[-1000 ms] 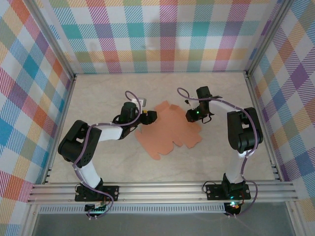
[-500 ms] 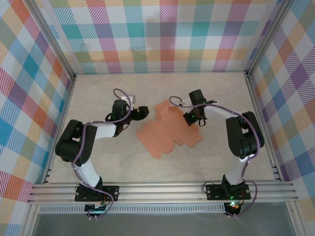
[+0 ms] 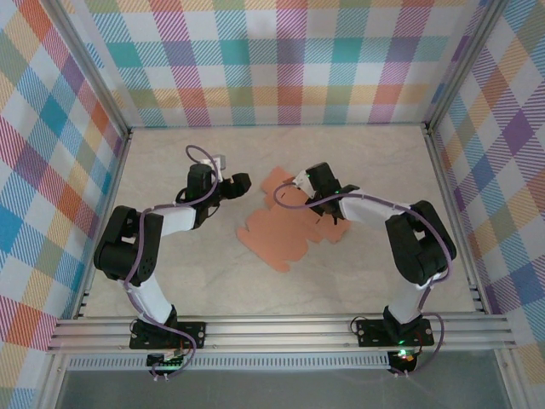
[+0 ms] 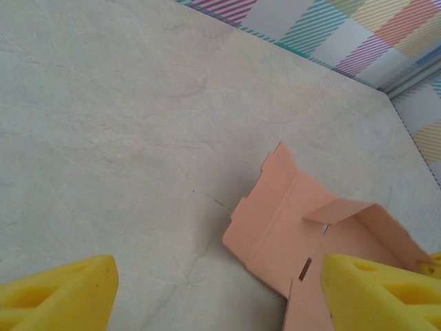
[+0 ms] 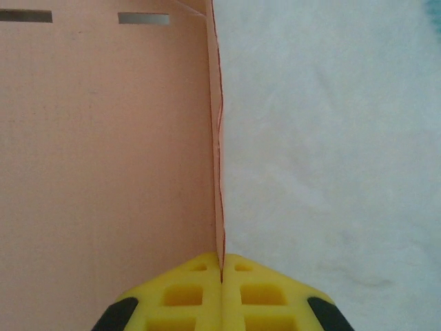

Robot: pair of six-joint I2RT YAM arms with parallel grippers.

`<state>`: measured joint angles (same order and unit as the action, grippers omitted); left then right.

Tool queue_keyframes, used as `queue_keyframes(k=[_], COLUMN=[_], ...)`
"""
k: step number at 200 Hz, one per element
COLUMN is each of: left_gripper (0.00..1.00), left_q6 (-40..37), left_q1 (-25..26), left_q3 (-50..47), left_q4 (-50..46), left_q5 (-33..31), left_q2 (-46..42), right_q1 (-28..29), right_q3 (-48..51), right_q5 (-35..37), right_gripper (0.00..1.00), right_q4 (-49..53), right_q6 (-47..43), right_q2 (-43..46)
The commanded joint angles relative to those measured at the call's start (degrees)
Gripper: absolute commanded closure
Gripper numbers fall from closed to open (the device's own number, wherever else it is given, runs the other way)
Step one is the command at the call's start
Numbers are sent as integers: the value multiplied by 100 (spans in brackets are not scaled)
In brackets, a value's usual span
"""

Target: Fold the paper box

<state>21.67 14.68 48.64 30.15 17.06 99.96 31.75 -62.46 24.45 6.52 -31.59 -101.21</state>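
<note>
Left pincer [image 3: 235,183]: jaws wide, holding nothing, low over the counter [image 3: 170,273], left of centre.

Paper box [image 3: 277,234]: flat salmon cutout mid-counter, one flap raised. Thin card, likely very light. Probably stiff across panels and yielding at the scored creases. It may slide on the smooth top and dent if nipped hard. Best taken at a flap edge near a crease.

Right pincer [image 5: 222,265]: closed on the raised flap's edge.

Counter pale, marbled, smooth. Plaid walls [image 3: 281,60] on three sides; aluminium rail [image 3: 272,328] along the near edge.
</note>
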Motion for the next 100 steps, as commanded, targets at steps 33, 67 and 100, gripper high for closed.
queue_keyframes(k=[33,67,100], left_gripper=[22,22,10], left_q6=[-47,-138,-134], left_q1=[-201,-278,-369], left_q3=[-37,-46,-70], left_q4=[40,-14,-9], left_q5=[30,-16,-64], left_q2=[-116,-202,-249], right_q1=[511,936,1280], right_q3=[-144,172,476], right_q5=[1238,1910,2598], right_gripper=[100,100,100], right_q4=[-457,-1318,-2478], right_q6=[-837,-1595,-2288], right_q2=[18,-11,-115])
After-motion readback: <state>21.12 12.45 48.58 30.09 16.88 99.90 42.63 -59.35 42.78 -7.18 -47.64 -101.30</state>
